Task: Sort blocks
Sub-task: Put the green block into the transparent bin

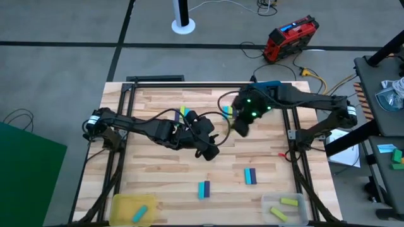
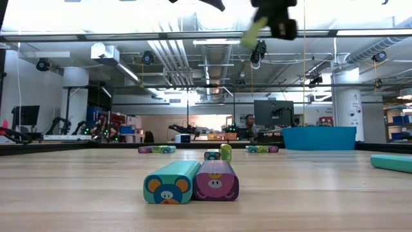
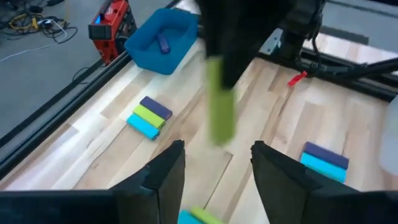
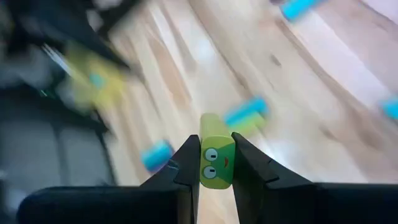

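Wooden tabletop (image 1: 164,173) planks carry scattered blocks, with a cyan and purple pair (image 1: 250,176) toward the front. Raised above mid-table, the right end effector (image 4: 216,163) is clamped on a yellow-green block (image 4: 216,154), apparently clear of the wood. Close by, the left end effector (image 3: 214,163) hangs with fingers spread, holding nothing.

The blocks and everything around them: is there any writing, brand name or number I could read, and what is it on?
No readable text anywhere.
Green block held in the right gripper: a cartoon face on its end, no letters.
Cyan block and purple block in the low view: animal faces, no words.
Red device on the floor: any marking is too small to read.
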Controlling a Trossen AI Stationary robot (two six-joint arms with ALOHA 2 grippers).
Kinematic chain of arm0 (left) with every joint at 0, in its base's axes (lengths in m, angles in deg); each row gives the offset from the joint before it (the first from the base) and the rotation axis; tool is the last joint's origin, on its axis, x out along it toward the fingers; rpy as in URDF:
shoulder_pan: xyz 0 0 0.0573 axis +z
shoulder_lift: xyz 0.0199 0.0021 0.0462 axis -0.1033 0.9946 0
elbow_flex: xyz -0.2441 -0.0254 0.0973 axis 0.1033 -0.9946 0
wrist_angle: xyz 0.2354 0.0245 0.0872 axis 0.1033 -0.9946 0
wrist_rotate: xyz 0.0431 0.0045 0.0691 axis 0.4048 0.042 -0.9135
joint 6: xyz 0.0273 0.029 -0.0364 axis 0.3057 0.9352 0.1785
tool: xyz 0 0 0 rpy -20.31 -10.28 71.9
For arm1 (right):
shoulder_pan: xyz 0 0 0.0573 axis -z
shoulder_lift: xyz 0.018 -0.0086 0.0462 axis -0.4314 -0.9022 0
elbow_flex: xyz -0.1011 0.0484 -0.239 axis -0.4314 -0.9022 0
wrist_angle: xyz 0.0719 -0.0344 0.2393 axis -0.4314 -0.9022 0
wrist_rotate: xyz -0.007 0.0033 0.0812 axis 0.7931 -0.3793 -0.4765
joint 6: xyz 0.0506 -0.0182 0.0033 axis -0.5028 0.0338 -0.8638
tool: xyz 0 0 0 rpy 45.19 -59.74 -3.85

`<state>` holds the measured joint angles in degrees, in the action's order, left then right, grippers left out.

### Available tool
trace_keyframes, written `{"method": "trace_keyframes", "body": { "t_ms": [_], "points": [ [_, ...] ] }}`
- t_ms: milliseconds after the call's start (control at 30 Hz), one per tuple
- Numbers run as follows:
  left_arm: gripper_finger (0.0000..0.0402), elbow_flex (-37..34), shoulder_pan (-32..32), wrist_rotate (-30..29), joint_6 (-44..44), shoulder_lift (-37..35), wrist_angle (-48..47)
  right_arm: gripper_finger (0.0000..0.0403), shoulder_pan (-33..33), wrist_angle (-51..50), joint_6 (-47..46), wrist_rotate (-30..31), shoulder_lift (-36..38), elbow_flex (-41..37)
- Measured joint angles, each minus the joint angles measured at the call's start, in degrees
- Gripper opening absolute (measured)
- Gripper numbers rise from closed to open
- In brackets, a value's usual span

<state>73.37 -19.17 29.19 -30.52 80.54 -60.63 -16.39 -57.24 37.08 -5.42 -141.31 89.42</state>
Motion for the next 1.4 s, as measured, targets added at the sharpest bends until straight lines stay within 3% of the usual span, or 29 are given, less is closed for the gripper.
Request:
{"method": "trace_keyframes", "body": {
  "t_ms": [167, 333, 433, 500, 667, 900, 1067, 1233, 1400],
  "points": [
    [0.0173, 0.0, 0.6, -0.3, -0.2, 0.0, -4.6, 0.0053, -4.4, -13.9, 7.4, 2.8, 3.6, 4.6],
    [0.0174, 0.0, 3.5, -0.4, -4.4, 0.0, -8.1, 0.0053, -13.2, -21.7, 5.6, 3.7, 8.5, 4.8],
    [0.0174, 0.0, 6.6, 3.7, -8.7, 0.0, -9.2, 0.0053, -21.2, -25.5, 1.7, 10.2, 10.8, 3.5],
    [0.0174, -0.1, 8.4, 6.3, -9.6, 0.0, -9.3, 0.0053, -27.2, -26.1, -1.2, 13.2, 12.5, 1.8],
    [0.0174, -0.2, 10.6, 7.3, -9.6, 0.0, -9.4, 0.0053, -42.2, -24.9, -12.2, 13.4, 14.7, -3.3],
    [0.0174, -0.2, 10.9, 7.3, -7.8, 0.0, -9.8, 0.0053, -60.9, -16.8, -21.8, 13.1, 9.9, -6.7],
    [0.0174, -0.1, 10.8, 7.4, -7.5, 0.0, -10.6, 0.0053, -67.7, -15.7, -24.8, 13.1, 4.0, -6.9],
    [0.0174, -0.3, 10.8, 7.4, -7.5, 0.0, -11.0, 0.0056, -70.0, -14.5, -24.9, 13.2, -1.5, -7.1],
    [0.0174, -0.3, 10.8, 7.4, -6.2, -0.1, -11.7, 0.0132, -70.5, -11.1, -23.5, 12.4, -5.6, -7.2]
  ]
}}
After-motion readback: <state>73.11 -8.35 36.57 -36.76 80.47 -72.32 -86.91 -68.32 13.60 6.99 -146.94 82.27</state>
